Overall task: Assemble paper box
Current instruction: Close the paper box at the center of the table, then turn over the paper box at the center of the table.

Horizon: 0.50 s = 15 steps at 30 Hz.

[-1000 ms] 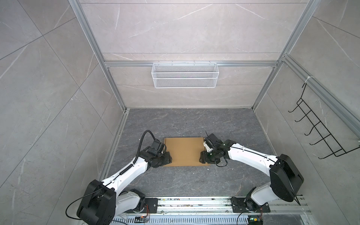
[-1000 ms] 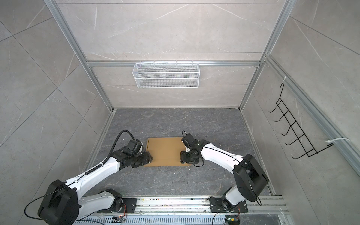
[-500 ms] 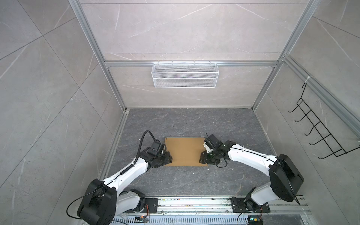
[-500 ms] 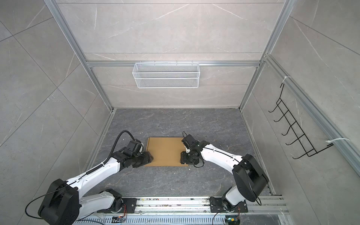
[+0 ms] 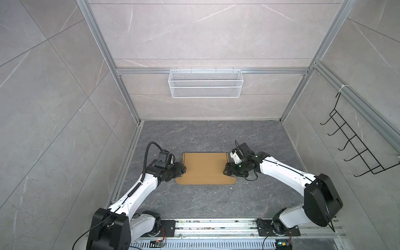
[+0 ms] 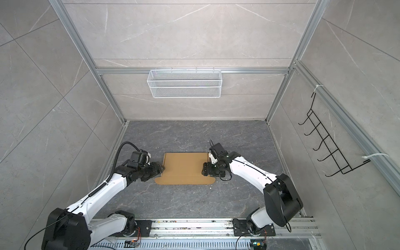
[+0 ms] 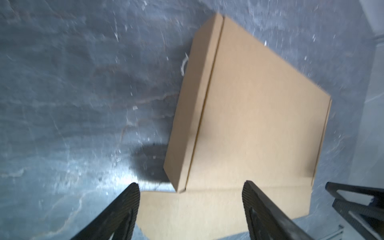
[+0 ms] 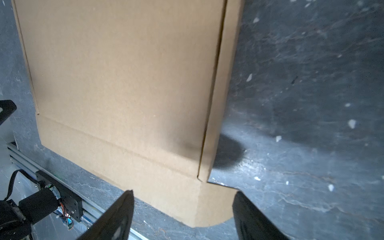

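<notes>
**Top views.** The paper box (image 5: 204, 167) lies flat mid-table, between the two arms and well short of the back wall. The left gripper (image 5: 181, 170) sits low at its left edge and the right gripper (image 5: 226, 171) at its right edge, both by the near corners. Likely risk: light cardboard on a smooth tabletop (image 5: 205, 201) would skate or spin if one arm pushes before the other. In both top views the box is plain brown, shallow and rectangular. A front flap (image 6: 184, 181) with rounded ends is spread on the table toward the robot and is not tucked in.

**Left wrist.** The left gripper (image 7: 190, 185) has its jaws spread wide with nothing pinched; the flap (image 7: 207, 209) lies flat beneath them. Risk: a fingertip (image 7: 134, 193) coming down on the box corner could dent the corrugated wall or snag the fold instead of lifting the flap. The box (image 7: 253, 108) shows a low side wall and a smooth top panel. The picture is blurred, so fine creases cannot be read.

**Right wrist.** The right gripper (image 8: 184, 192) is also wide open and empty, straddling the flap's rounded end (image 8: 209, 205). Risk: the flap is thin and flush with the table, so a closing pinch may skid over it and nudge the box (image 8: 124, 72) away. A single crease runs between the top panel and the flap, and the side wall stands tight against the panel.
</notes>
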### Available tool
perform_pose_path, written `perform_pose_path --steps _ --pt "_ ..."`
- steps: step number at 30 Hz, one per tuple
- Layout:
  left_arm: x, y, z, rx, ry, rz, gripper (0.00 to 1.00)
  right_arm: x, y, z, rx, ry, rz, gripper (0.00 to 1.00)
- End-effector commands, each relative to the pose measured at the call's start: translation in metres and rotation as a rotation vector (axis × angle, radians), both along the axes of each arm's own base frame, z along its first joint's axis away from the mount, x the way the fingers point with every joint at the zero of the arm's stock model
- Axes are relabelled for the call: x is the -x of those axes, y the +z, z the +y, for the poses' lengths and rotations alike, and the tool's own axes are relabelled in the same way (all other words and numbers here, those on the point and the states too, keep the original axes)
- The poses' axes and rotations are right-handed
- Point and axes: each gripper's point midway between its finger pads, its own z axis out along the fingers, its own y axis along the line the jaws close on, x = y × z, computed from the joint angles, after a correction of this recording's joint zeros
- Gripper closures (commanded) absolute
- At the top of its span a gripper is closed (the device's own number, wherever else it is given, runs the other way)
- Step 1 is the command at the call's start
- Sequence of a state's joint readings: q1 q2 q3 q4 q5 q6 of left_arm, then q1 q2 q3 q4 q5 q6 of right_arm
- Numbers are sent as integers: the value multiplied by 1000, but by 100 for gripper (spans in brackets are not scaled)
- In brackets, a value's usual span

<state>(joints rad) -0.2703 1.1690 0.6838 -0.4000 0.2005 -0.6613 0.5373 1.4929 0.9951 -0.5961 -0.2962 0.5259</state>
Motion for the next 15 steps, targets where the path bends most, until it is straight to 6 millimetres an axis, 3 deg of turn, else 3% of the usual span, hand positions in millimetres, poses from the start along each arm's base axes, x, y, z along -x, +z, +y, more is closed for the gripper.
perform_pose_path --steps 1,4,7,15 --pt "-35 19 -13 83 -45 -98 19 -21 10 9 -107 6 -14 21" --pt "-58 17 -22 97 -77 -111 18 -36 7 18 -165 0 1 21" --pt "-73 0 -25 82 -97 -86 19 -46 -4 23 -195 -7 34 21" --pt "-93 -24 -39 157 -120 -86 21 -53 -26 27 -224 -24 86 21"
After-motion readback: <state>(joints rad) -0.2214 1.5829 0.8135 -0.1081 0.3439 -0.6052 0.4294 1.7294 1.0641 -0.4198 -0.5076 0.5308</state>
